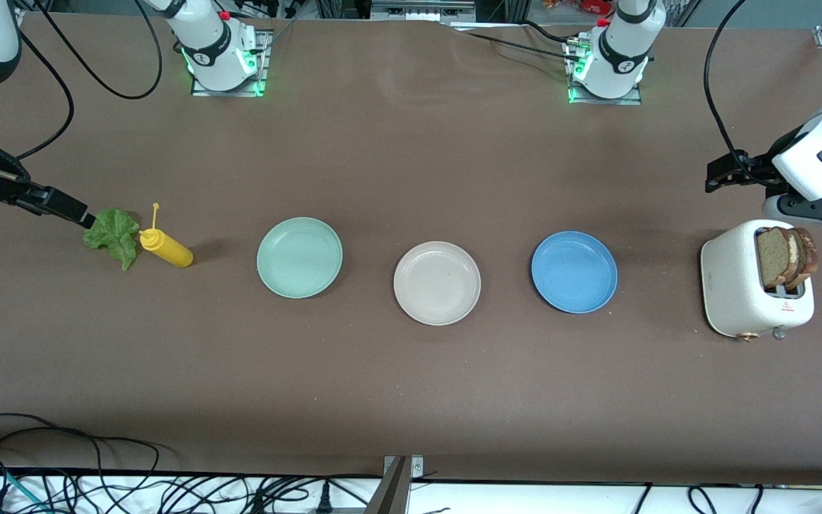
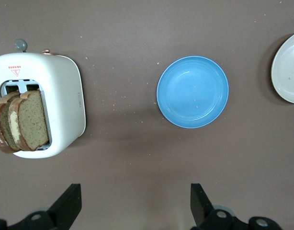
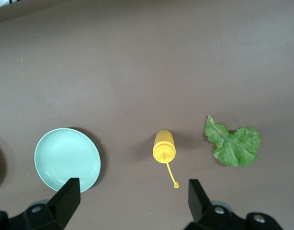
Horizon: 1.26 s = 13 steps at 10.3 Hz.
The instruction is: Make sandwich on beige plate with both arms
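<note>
The beige plate [image 1: 437, 283] lies empty at the middle of the table, and its edge shows in the left wrist view [image 2: 288, 67]. Brown-crusted bread slices [image 1: 785, 255] [image 2: 22, 122] stand in a white toaster [image 1: 736, 285] [image 2: 65, 96] at the left arm's end. A ruffled green lettuce leaf [image 1: 113, 234] [image 3: 234, 143] lies flat at the right arm's end. My left gripper [image 1: 719, 177] [image 2: 136, 201] hangs open over bare table beside the toaster. My right gripper [image 1: 72, 210] [image 3: 134, 196] hangs open beside the lettuce, holding nothing.
A yellow squeeze bottle [image 1: 166, 248] [image 3: 163, 146] stands upright next to the lettuce. A mint-green plate [image 1: 300, 257] [image 3: 67, 159] and a blue plate [image 1: 574, 271] [image 2: 192, 91] flank the beige one. Cables hang along the table edge nearest the front camera.
</note>
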Available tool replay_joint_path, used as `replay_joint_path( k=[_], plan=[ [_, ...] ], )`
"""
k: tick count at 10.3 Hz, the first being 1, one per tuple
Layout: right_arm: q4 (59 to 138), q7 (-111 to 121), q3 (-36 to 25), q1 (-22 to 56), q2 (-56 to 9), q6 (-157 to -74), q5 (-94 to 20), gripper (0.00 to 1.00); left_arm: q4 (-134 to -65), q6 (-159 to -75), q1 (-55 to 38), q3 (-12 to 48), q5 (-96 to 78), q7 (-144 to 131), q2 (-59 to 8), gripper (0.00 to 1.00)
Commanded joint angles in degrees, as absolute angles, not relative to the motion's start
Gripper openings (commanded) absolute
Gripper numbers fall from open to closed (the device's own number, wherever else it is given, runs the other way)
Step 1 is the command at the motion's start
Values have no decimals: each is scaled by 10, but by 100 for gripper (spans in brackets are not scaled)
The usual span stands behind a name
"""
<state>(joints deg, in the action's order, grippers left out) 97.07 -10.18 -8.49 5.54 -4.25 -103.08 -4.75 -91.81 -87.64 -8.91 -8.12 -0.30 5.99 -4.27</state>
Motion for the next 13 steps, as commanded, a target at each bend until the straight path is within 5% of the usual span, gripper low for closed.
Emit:
replay_joint_path(
  k=[1,13],
  plan=[
    [977,-76,-87,53,-35,-1032,-50,100,-919,-872,-87,-79,4,56,-40,100],
    [982,-84,-97,51,-30,-1026,-51,100,-921,-870,-87,-79,4,58,-43,100]
  ],
)
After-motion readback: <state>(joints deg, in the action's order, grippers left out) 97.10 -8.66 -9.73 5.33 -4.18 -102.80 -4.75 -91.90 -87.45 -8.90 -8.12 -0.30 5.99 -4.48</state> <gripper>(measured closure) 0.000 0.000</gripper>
